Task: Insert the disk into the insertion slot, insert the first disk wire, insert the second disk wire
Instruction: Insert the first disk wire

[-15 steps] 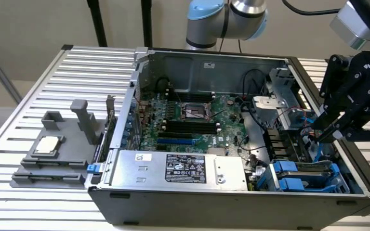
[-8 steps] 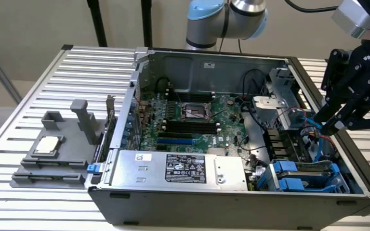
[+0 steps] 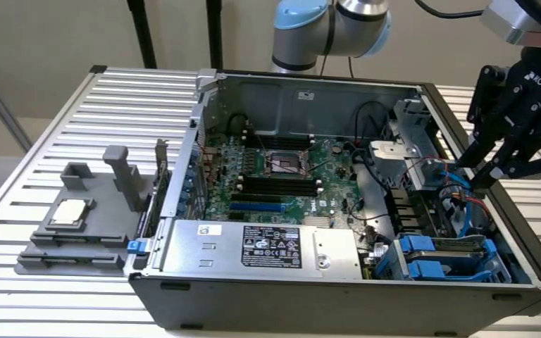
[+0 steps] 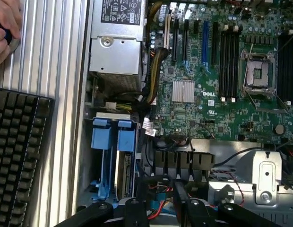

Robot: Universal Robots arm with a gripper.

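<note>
The gripper (image 4: 159,193) is closest to the lens. Its black jaws stand apart, with thin red and blue wires (image 4: 156,206) in the gap and most likely something clamped. In the exterior view it hangs over the right side of the open computer case (image 3: 346,299), tips dipped among those wires.

The disk (image 4: 124,171) already sits in the insertion slot (image 4: 113,115), at the case's near right corner in the exterior view, its blue carrier tabs level with the empty carrier beside it. So the work in hand looks like the wiring.

To do that well, I judge the plug should meet the disk's port squarely and go straight in without twisting. The black cable bundle (image 4: 153,78) running from the power-supply box (image 3: 261,246) should be kept from snagging. Whether any plug is seated, I cannot tell.
</note>
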